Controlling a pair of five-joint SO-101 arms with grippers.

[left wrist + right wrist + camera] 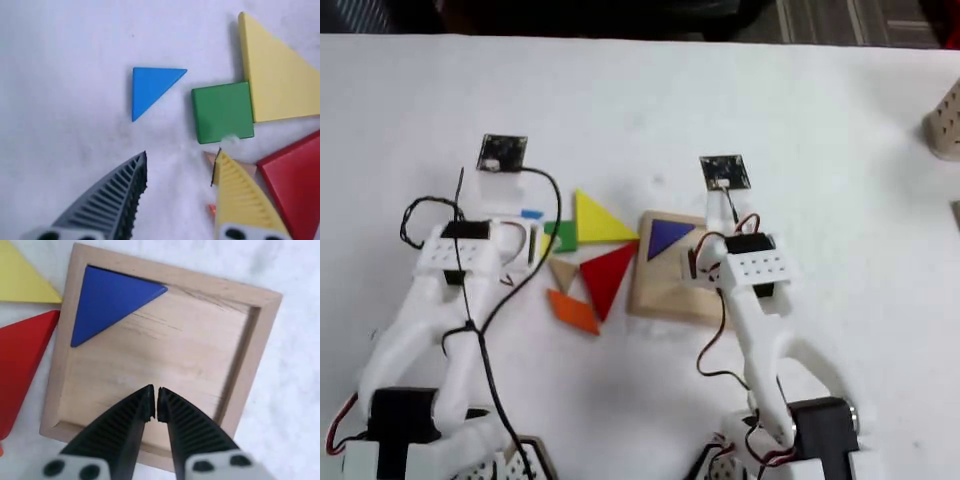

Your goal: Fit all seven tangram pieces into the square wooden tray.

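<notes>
Your right fingers [125, 425] hang almost closed, a thin slit between them, over the square wooden tray [260, 360] near one rim. The dark blue triangle [107, 297] sits tucked into one corner, and the rest of the tray floor is open wood. Your left fingers [120, 195] are spread wide above the bench [60, 75], just short of the light blue triangle [150, 87] (it lies apart from the green square [222, 112], which abuts the yellow triangle [280, 80]).

The white table [800, 120] carries the tray [665, 302] and loose pieces [606, 274].
</notes>
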